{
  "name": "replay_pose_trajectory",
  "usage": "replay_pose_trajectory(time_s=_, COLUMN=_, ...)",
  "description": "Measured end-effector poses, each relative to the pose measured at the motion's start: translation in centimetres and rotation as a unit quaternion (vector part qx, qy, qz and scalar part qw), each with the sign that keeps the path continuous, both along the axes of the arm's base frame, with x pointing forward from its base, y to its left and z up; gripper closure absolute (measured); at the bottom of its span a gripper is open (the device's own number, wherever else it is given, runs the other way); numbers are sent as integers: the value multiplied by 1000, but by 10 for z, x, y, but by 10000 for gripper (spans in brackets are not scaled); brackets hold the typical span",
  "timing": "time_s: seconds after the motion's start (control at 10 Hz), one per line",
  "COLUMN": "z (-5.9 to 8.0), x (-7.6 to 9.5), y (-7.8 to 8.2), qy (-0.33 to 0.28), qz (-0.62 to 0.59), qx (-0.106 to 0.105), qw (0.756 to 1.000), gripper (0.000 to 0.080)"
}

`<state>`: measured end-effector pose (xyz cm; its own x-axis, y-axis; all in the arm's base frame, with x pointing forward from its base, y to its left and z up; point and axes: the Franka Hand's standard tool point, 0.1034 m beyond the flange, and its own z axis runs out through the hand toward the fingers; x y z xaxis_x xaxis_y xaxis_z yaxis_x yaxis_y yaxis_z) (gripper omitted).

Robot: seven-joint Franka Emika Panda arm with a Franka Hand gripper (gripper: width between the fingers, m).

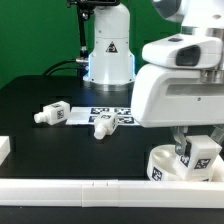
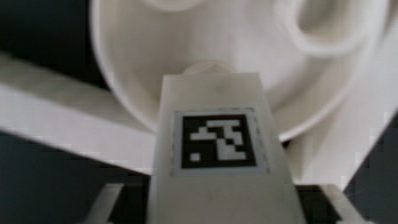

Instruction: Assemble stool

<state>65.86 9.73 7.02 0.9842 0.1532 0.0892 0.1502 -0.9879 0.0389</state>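
Observation:
My gripper (image 1: 197, 140) is shut on a chunky white stool leg (image 1: 201, 154) with a black-and-white tag. It holds the leg upright over the round white seat (image 1: 163, 166) at the exterior view's lower right. In the wrist view the leg (image 2: 217, 140) fills the middle between my fingers (image 2: 118, 205), and the seat's rimmed disc (image 2: 160, 60) lies right behind it. Whether the leg's peg end touches the seat is hidden. Two loose legs lie on the black table, one at the left (image 1: 52, 114) and one nearer the middle (image 1: 103, 125).
The marker board (image 1: 120, 115) lies flat behind the loose leg nearer the middle. A long white rail (image 1: 80, 190) runs along the table's front edge, and a short white piece (image 1: 5, 148) sits at the left. The robot's base (image 1: 108, 55) stands at the back.

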Motion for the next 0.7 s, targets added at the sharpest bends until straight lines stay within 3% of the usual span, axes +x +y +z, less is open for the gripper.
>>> replay_pose_trajectory(time_s=0.2, z=0, x=1, y=-18, qy=10, qz=-174, qx=61, qw=983, gripper=465)
replay_pose_trajectory(time_s=0.7, z=-2, x=-1, y=-31, qy=15, qz=-329, qx=70, qw=942, gripper=465)
